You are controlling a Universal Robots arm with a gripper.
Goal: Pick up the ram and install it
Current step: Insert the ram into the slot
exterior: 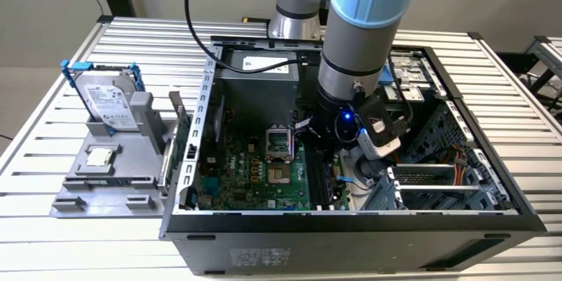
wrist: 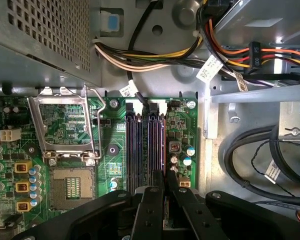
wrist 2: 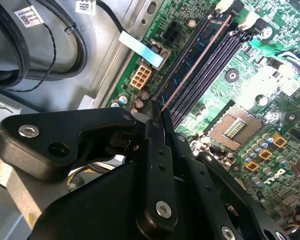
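Right, gripper (wrist: 164,181) was down inside the open PC case (exterior: 491,182), fingers (wrist: 154,200) pinched narrow on the ram (wrist 2: 195,65). In the second wrist view the ram stood on edge in a memory slot (wrist 2: 210,60), running away from the fingertips along the motherboard (exterior: 255,176). Empty CPU socket (wrist: 70,187) sat just beside the slots. In the exterior view, the hard drive (exterior: 107,100) in its blue bracket stood on the grey fixture (exterior: 114,176), at the exterior view's left.
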